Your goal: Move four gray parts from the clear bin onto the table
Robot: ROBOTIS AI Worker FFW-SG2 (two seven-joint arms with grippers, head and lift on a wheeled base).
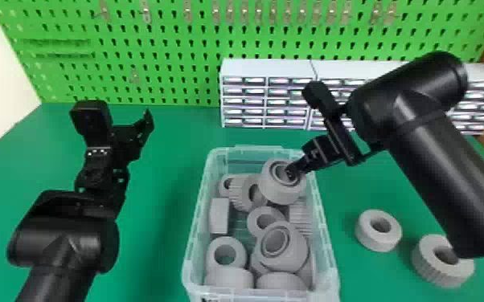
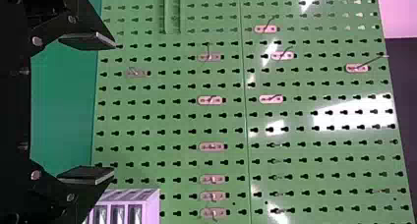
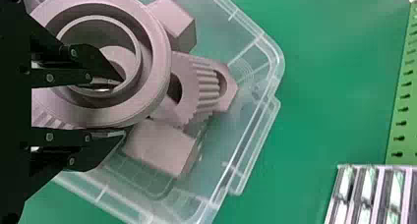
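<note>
Pinching wide gray ring [image 1: 279, 194] with right gripper [image 3: 124, 107] at far end of clear bin [image 1: 197, 225], had plain ring [image 1: 378, 243] and toothed ring [image 1: 434, 271] down on table [image 1: 152, 241], looked half done, needed wide one plus another, held left gripper [image 2: 114, 107] open.

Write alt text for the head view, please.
The robot's right tool grips a gray ring by its wall at a clear bin of gray parts. Two gray rings lie on the green table right of the bin; the left tool is open.
</note>
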